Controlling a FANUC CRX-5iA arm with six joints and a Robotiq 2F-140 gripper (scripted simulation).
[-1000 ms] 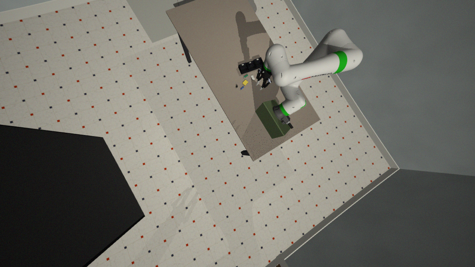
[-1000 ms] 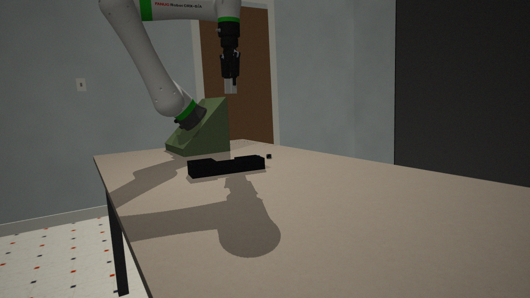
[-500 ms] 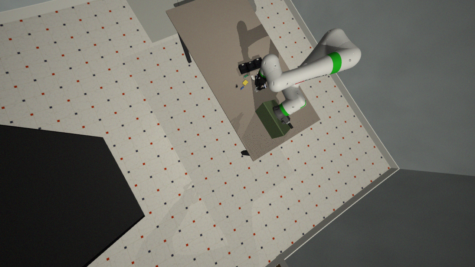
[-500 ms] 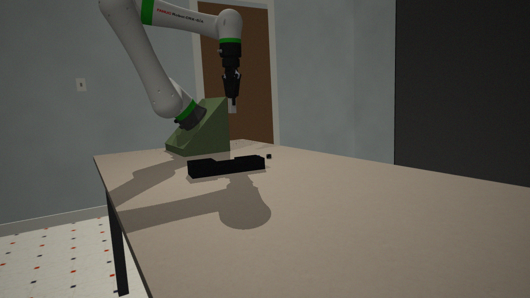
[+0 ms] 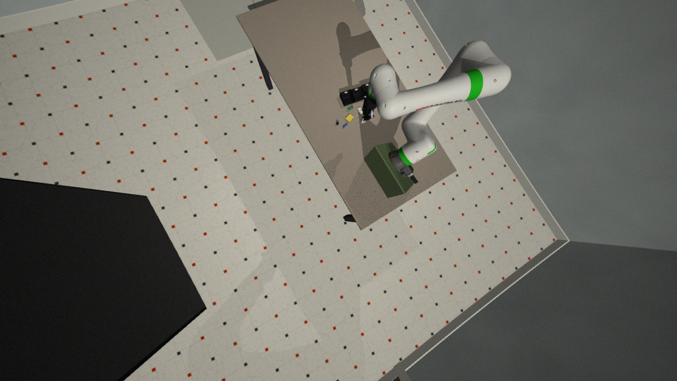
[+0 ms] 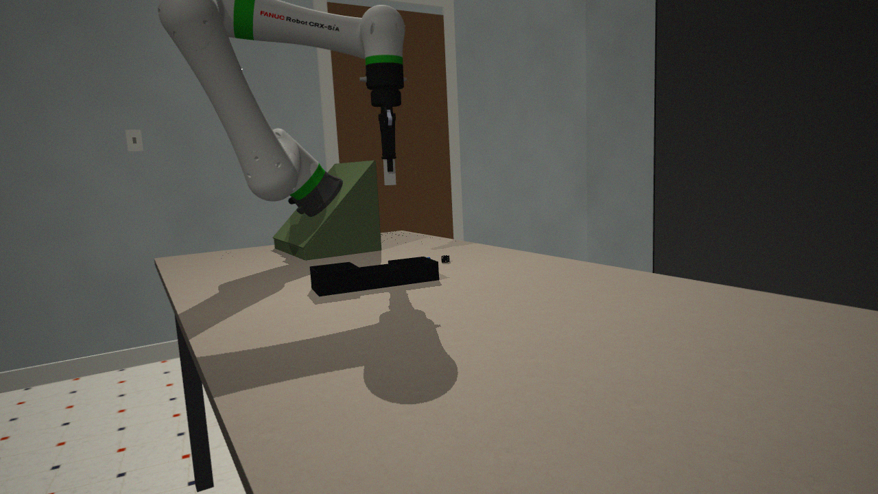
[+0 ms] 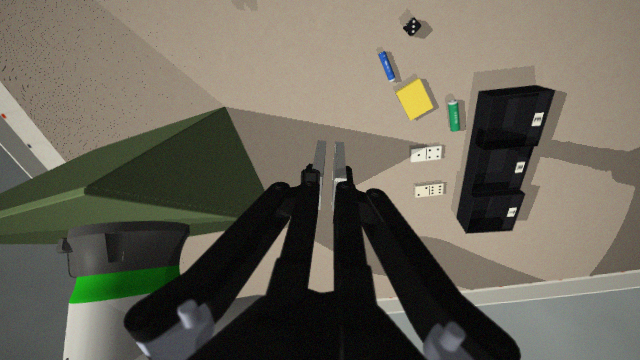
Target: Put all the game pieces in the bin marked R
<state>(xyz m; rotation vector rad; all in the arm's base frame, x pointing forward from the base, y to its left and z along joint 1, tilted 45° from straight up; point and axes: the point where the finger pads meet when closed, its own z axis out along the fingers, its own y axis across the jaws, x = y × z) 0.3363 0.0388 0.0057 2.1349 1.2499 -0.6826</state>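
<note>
The white arm point(image 5: 430, 97) point(image 6: 227, 98) rises from its lower joint, bends at the elbow and reaches outward. The wrist point(image 5: 382, 81) point(image 6: 384, 40) points downward. The gripper point(image 5: 365, 120) point(image 6: 389, 171) point(image 7: 329, 155) hangs below it, in the air. Its two fingers stand nearly together, roughly parallel, a narrow gap between them. Nothing is held. Green bands ring the joints.

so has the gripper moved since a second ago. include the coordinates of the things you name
Yes, down: in the exterior view the gripper point(image 5: 363, 119) point(image 6: 389, 178) point(image 7: 329, 155) had its fingertips above the top of the green wedge point(image 5: 384, 171) point(image 6: 352, 224) point(image 7: 185, 165); now they are below it.
</note>
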